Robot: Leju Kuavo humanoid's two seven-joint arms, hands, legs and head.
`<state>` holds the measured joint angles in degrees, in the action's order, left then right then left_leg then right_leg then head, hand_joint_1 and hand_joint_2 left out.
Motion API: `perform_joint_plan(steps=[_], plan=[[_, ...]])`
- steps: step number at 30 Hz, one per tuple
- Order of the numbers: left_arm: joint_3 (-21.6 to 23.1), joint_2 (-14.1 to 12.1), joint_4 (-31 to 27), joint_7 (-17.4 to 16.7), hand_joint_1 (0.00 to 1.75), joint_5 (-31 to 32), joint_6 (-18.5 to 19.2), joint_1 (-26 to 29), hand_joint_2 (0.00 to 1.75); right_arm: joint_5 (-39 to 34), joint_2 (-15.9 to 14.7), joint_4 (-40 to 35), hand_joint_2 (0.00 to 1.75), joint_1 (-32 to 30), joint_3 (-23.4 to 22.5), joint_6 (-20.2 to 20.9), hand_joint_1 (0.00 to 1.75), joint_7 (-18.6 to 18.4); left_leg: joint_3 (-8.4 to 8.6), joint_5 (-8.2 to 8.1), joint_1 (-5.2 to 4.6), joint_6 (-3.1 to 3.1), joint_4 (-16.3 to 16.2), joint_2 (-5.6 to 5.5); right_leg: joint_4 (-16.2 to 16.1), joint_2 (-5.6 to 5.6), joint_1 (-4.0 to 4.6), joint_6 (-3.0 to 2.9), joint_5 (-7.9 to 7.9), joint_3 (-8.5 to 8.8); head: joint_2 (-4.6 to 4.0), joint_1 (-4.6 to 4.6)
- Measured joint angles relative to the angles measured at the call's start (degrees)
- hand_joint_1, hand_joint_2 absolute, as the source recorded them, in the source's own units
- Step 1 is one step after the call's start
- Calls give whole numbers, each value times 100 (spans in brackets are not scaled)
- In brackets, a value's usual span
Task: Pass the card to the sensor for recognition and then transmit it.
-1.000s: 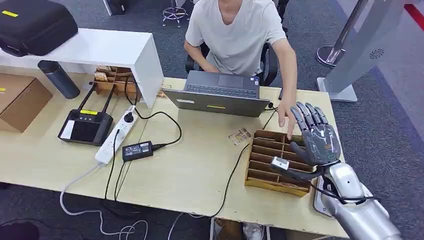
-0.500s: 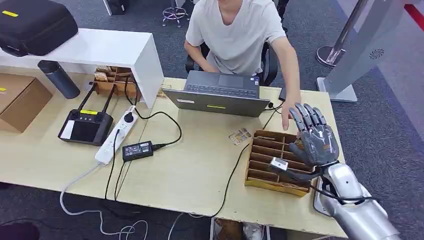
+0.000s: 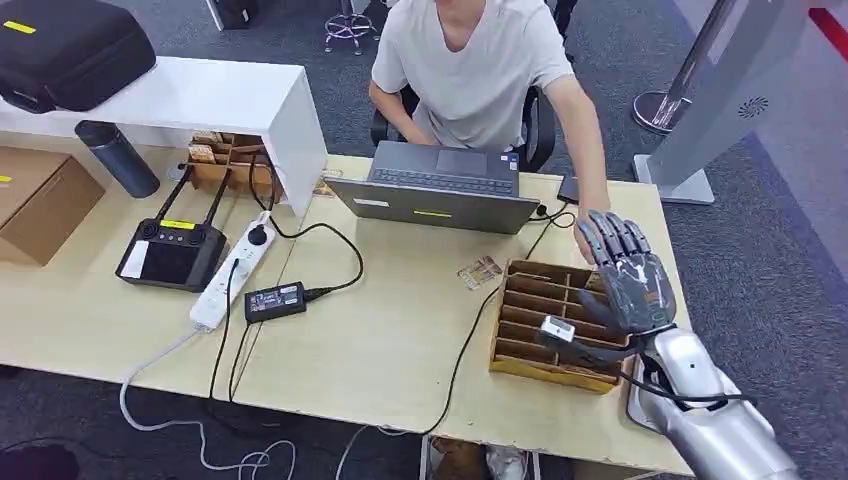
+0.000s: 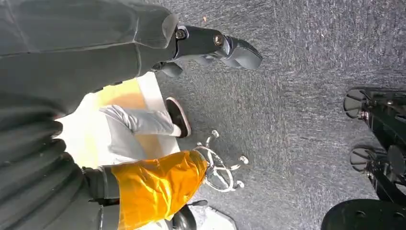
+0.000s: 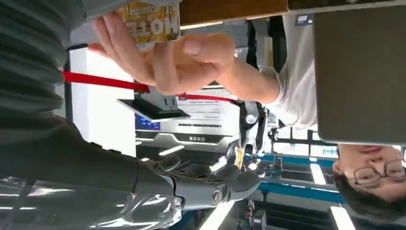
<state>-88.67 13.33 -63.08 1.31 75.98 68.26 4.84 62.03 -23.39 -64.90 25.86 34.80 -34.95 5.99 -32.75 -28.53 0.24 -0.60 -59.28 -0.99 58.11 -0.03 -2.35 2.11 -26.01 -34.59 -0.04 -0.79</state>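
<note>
One wooden desk (image 3: 380,340) on grey carpet (image 3: 770,250) | laptop (image 3: 440,190) | right hand (image 3: 630,280) spread, empty | left hand (image 4: 210,45) unclear

1. Head view looks down from high over the wooden desk (image 3: 380,330), facing the seated person (image 3: 470,70).
2. Left wrist view hangs beside the desk, facing the carpet (image 4: 297,120).
3. Right wrist view sits close above the desk, sharing the person's hand (image 5: 167,57) and the laptop (image 5: 359,72) with the head view.

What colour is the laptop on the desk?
The laptop is dark grey; the head view shows it best.
</note>
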Motion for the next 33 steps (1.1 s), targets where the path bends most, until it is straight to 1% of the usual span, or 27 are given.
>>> perform_joint_plan(steps=[4,12,21,33], plan=[[0,2,0,-68,0,-57,46,1,175,-13,-11,129,175,-26,-2,-4,0,-29,0,0,0,0,0,0,0,0,0,0,0,0,0,0],[0,7,0,-98,0,-127,79,3,175,4,-52,389,175,-41,-26,4,0,-44,5,0,0,0,0,1,-1,1,0,0,0,3,0,0],[0,35,-15,-184,0,-230,92,9,175,52,-151,676,175,-26,-162,-13,0,-79,31,-2,0,3,0,3,-13,2,1,2,1,34,0,2],[0,83,-77,-243,0,-295,138,10,175,72,-177,748,175,-26,-258,0,0,-74,38,-1,0,3,0,4,-15,3,0,3,3,43,0,2]])
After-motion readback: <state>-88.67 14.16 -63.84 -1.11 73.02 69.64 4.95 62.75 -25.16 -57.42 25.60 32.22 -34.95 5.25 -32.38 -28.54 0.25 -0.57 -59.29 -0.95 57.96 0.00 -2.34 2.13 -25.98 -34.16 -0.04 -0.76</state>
